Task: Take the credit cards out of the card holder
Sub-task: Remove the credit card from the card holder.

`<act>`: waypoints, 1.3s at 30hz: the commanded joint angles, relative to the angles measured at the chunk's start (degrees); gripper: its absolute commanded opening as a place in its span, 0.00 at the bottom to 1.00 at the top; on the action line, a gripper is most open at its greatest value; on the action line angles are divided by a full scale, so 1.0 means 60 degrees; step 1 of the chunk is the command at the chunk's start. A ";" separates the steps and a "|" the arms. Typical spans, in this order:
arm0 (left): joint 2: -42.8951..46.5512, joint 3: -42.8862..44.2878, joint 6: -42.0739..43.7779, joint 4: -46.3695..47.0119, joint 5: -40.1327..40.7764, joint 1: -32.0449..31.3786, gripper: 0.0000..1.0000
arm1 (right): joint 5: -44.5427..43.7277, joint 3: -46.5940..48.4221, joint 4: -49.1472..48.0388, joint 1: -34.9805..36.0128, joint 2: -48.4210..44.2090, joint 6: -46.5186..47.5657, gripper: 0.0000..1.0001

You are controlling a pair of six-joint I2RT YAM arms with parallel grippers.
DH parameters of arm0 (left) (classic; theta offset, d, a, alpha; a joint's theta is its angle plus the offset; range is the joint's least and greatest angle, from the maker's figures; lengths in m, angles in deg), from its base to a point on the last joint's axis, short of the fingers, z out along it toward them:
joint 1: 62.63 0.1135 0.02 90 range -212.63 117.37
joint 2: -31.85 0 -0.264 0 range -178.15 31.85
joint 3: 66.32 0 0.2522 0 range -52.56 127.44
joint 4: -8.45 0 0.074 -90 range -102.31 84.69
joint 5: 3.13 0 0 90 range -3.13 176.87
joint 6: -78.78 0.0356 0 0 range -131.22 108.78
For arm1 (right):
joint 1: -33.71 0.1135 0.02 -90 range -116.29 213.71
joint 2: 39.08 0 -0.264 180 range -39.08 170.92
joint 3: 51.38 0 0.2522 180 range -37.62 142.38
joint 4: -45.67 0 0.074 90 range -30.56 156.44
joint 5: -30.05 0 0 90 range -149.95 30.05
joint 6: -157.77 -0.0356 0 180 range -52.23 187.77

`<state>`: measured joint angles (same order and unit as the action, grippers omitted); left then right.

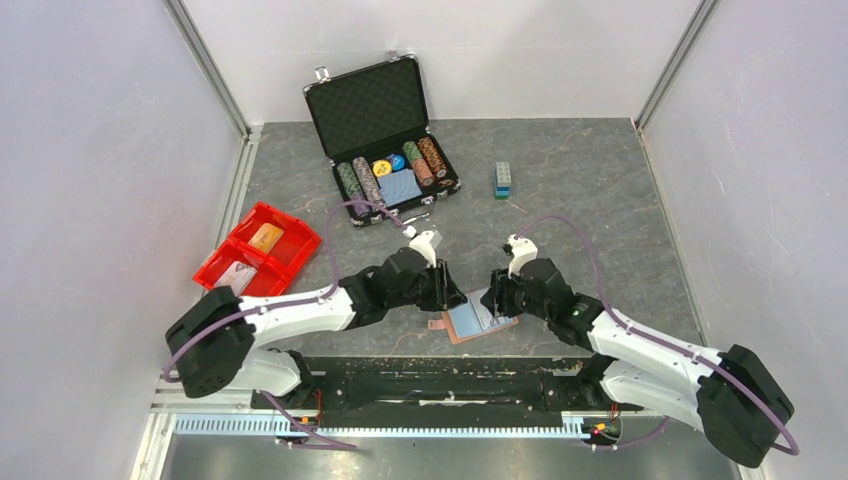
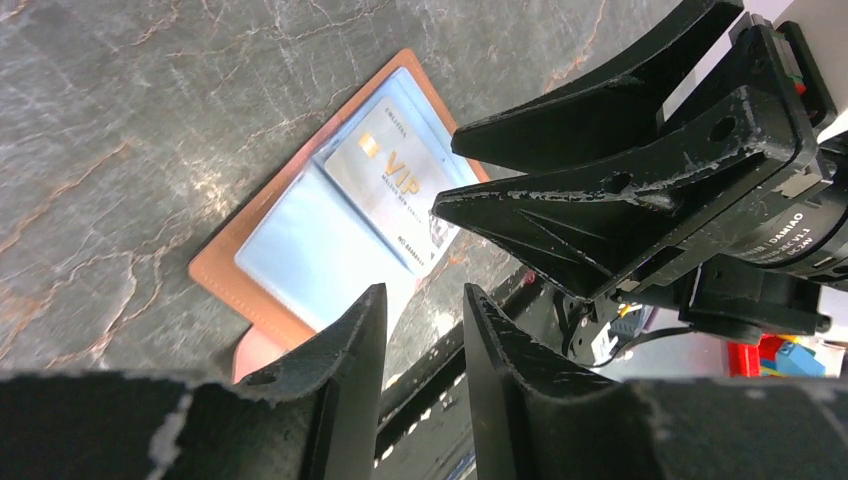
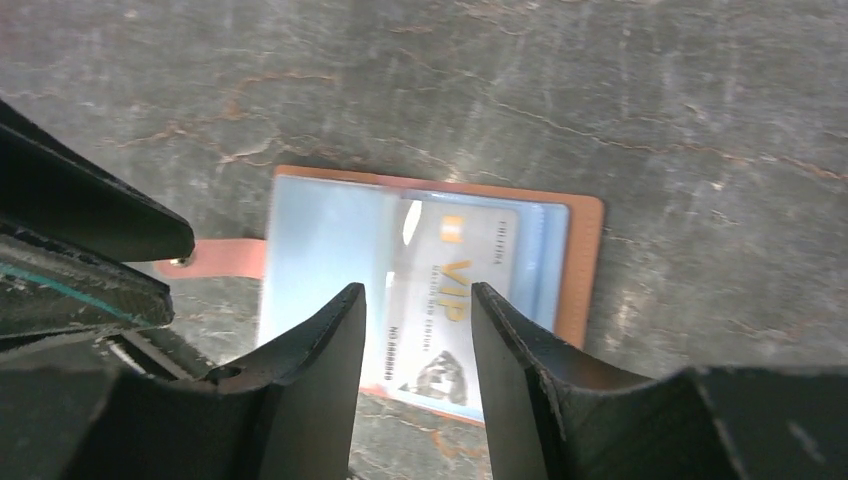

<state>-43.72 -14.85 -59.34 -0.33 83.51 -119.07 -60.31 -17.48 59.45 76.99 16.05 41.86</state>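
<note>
1. A grey, marble-veined table (image 1: 600, 190) fills the floor of a booth with plain white walls (image 1: 100, 150).
2. At the far middle stands a black case (image 1: 378, 110), lid up, with rows of poker chips inside. A small stack of blue blocks (image 1: 503, 180) stands to its right. A red bin (image 1: 290, 221) sits at the left.
3. The card holder (image 1: 478, 322) (image 2: 300, 240) (image 3: 320, 250) lies open and flat near the table's near edge, at the middle, pale blue lining up. Its tab (image 1: 437, 323) (image 3: 215, 255) sticks out on the left.
4. A VIP card (image 2: 400, 190) (image 3: 480, 250) sits in the holder's right half. In the bin, an orange card (image 1: 266, 236) lies in a far compartment and a pale card (image 1: 236, 276) in a near one.
5. Both arms reach in low from the near corners, elbows out, wrists meeting over the holder.
6. The left gripper (image 1: 450, 290) (image 2: 423, 292) is at the holder's left edge, jaws a narrow gap apart with nothing between them.
7. The right gripper (image 1: 497, 298) (image 3: 417, 292) is over the right half, pointing down at the VIP card. Its jaws are parted too and hold nothing. Whether a fingertip touches the card cannot be told.
8. The card reads "VIP" in gold, with a gold chip above. A line starting "No" and other small print are too fine to read. The right wrist's motor label (image 2: 790, 225) reads "DAMIAO".
</note>
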 commanded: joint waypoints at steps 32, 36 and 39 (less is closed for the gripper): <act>-0.3519 -0.0610 -0.1492 0.4266 -0.0161 -0.0456 0.41 | 0.0028 -0.0522 0.0076 -0.0849 0.1011 0.0594 0.25; -0.3486 -0.0766 -0.1573 0.4286 -0.0113 -0.0494 0.41 | 0.0458 -0.1051 -0.0431 -0.0843 0.0815 0.0071 0.21; -0.3304 -0.0951 -0.1553 0.4285 -0.0039 -0.0520 0.40 | 0.0514 -0.1109 -0.0316 -0.0843 0.0617 -0.0082 0.21</act>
<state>-64.24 -19.00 -66.94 23.49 82.22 -121.54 -59.81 -22.49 56.43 71.75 20.56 43.80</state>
